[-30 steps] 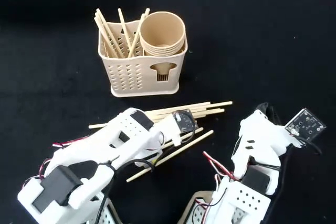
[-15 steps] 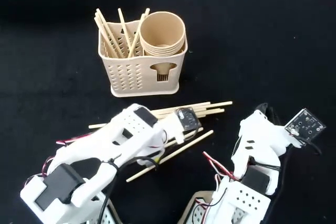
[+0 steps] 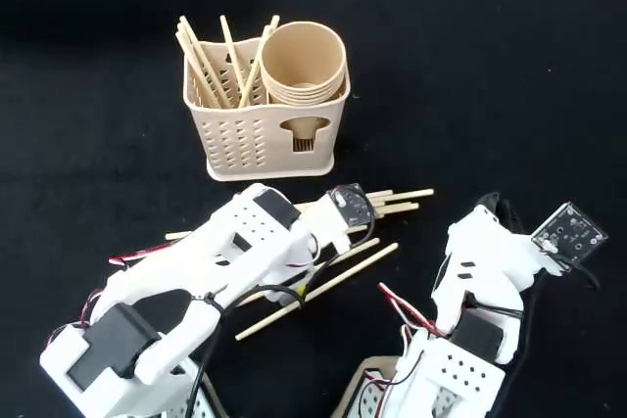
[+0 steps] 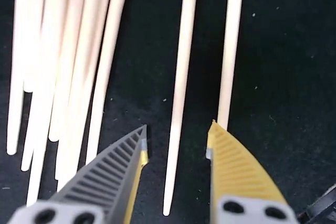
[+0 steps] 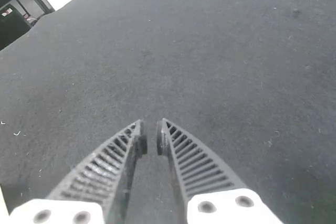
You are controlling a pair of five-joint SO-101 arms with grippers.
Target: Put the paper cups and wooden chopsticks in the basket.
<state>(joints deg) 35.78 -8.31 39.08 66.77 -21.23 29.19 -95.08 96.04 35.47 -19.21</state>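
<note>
High view: the cream basket stands on the black surface at about 11 o'clock from the middle. A nested stack of paper cups fills its 3 o'clock compartment, and several wooden chopsticks lean upright in its 9 o'clock compartment. More lie loose on the surface at the basket's 6 o'clock: a bundle of chopsticks lying side by side, and two separate chopsticks just toward 6 o'clock of that bundle.

The left arm comes in from 7 o'clock and lies across the loose sticks. In the left wrist view its jaws are open and low over the surface, with one loose chopstick lying in the gap between them. A second stick ends at the tip of the yellow jaw, and the bundle is beside the grey jaw.

The right arm sits at 5 o'clock, well apart from the sticks. Its jaws are closed almost tip to tip, holding nothing.
</note>
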